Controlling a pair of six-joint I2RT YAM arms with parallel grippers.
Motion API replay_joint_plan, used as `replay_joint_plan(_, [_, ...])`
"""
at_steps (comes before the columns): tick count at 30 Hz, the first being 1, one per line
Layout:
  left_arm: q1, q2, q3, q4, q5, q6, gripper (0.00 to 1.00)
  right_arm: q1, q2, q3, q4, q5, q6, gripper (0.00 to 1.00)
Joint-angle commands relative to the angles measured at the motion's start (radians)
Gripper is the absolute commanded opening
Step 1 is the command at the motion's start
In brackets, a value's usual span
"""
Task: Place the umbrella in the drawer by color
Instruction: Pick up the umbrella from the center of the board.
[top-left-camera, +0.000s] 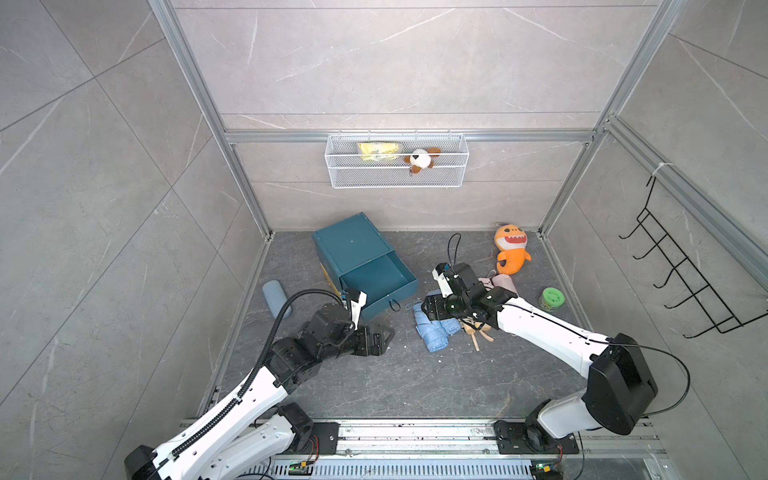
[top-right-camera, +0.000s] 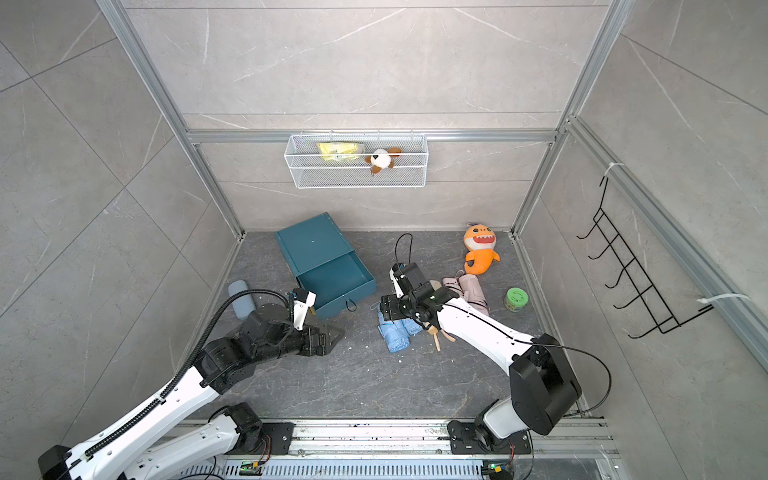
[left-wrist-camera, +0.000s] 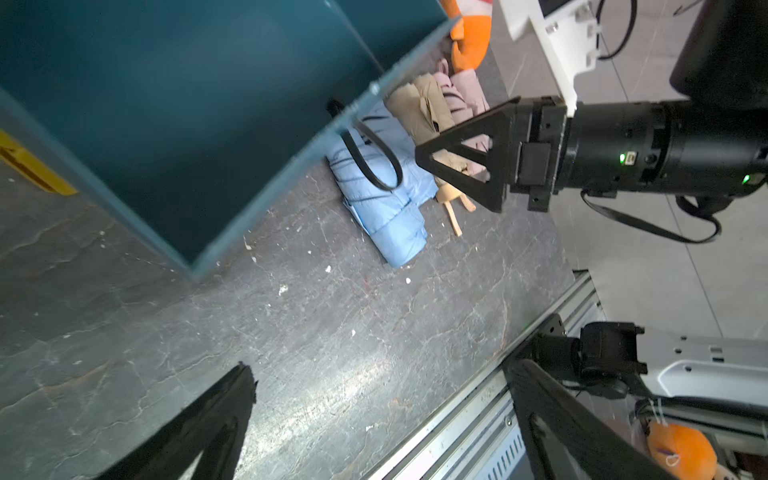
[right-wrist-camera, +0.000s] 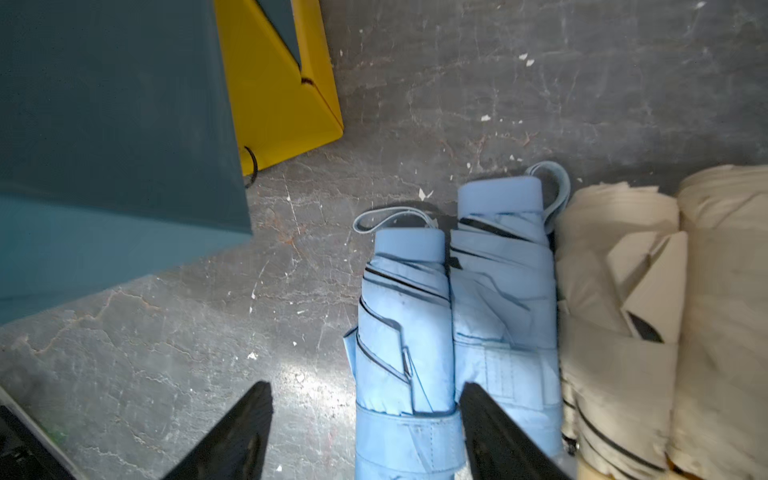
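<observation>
Two light blue folded umbrellas (top-left-camera: 434, 334) (right-wrist-camera: 405, 316) (right-wrist-camera: 503, 291) lie side by side on the dark floor, right of the teal drawer (top-left-camera: 378, 278) (top-right-camera: 336, 278), which is pulled out of its box. My right gripper (right-wrist-camera: 365, 386) (top-left-camera: 430, 309) is open and low over them. One finger stands on the bare floor side, the other between the two blue umbrellas, so it straddles the one nearer the drawer. My left gripper (left-wrist-camera: 380, 368) (top-left-camera: 384, 334) hangs open and empty in front of the drawer. Beige umbrellas (right-wrist-camera: 615, 291) and two pink ones (top-left-camera: 505, 284) lie beyond the blue pair.
A yellow drawer (right-wrist-camera: 278, 83) shows beside the teal box. An orange shark plush (top-left-camera: 511, 249) and a green jar (top-left-camera: 552, 298) sit at the right, a grey-blue roll (top-left-camera: 276, 297) at the left. A wire basket (top-left-camera: 397, 160) hangs on the back wall, a black hook rack (top-left-camera: 681, 274) on the right wall.
</observation>
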Motion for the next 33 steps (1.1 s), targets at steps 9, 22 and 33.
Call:
replay_joint_plan(9, [-0.215, 0.012, -0.157, 0.202, -0.148, -0.042, 1.0, 0.063, 0.041, -0.09, 0.02, 0.143, 0.048, 0.72])
replay_joint_plan(22, [-0.221, 0.004, -0.259, 0.284, -0.158, -0.059, 1.0, 0.087, 0.123, -0.158, 0.069, 0.161, 0.083, 0.71])
replay_joint_plan(33, [-0.222, -0.004, -0.28, 0.299, -0.162, -0.067, 1.0, 0.108, 0.208, -0.167, 0.108, 0.164, 0.098, 0.71])
